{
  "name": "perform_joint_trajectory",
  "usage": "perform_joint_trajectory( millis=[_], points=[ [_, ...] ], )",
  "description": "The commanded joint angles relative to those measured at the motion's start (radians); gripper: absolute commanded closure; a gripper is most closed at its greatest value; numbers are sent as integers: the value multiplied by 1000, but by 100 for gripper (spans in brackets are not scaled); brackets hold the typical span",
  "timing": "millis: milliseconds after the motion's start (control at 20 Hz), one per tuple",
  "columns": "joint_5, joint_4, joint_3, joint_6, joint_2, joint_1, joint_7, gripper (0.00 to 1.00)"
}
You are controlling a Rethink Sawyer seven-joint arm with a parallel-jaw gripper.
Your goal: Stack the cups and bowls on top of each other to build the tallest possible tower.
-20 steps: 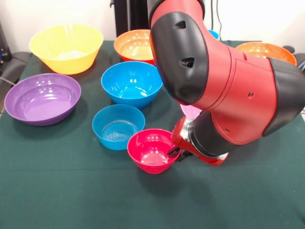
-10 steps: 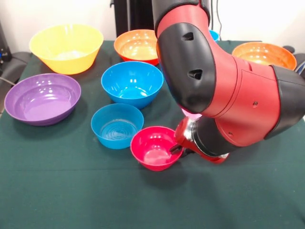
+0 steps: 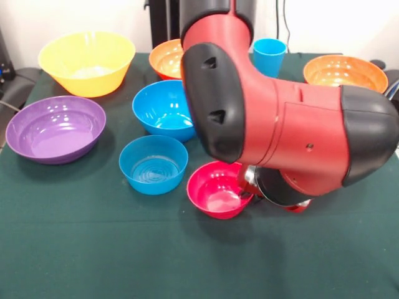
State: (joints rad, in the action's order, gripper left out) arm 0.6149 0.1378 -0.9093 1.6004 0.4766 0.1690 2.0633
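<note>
The small magenta-red bowl [image 3: 217,190] is at the table's middle front, right of the small blue bowl [image 3: 154,163]. My gripper [image 3: 243,193] is at the magenta-red bowl's right rim, mostly hidden under the big red arm [image 3: 280,131], and looks shut on that rim. The medium blue bowl [image 3: 161,109] stands behind the small blue one. The light blue cup [image 3: 269,56] stands upright at the back. All bowls in view stand singly; no stack shows. The red cup and the pink bowl are hidden.
A yellow bowl [image 3: 87,59] is at the back left and a purple bowl [image 3: 55,128] at the left. One orange-red bowl [image 3: 163,59] is partly behind the arm; another [image 3: 345,71] is at the back right. The table has a green cloth [image 3: 93,249].
The magenta-red bowl has moved right, away from the small blue bowl, together with the gripper. The arm has swung, so the light blue cup now shows.
</note>
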Motion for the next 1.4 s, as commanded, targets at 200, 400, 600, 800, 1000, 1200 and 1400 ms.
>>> perform_joint_trajectory(
  millis=[200, 400, 600, 800, 1000, 1200, 1400],
  points=[
    [626, -96, -775, -191, 23, 95, -237, 100],
    [809, -125, -967, -212, 18, 113, -284, 100],
    [941, -149, -1114, -219, 11, 125, -316, 100],
    [1030, -167, -1220, -212, 5, 131, -337, 100],
    [1104, -186, -1322, -205, 0, 135, -353, 0],
    [1109, -190, -1340, -203, -2, 134, -356, 0],
    [1126, -195, -1355, -208, -3, 134, -362, 0]
  ],
)
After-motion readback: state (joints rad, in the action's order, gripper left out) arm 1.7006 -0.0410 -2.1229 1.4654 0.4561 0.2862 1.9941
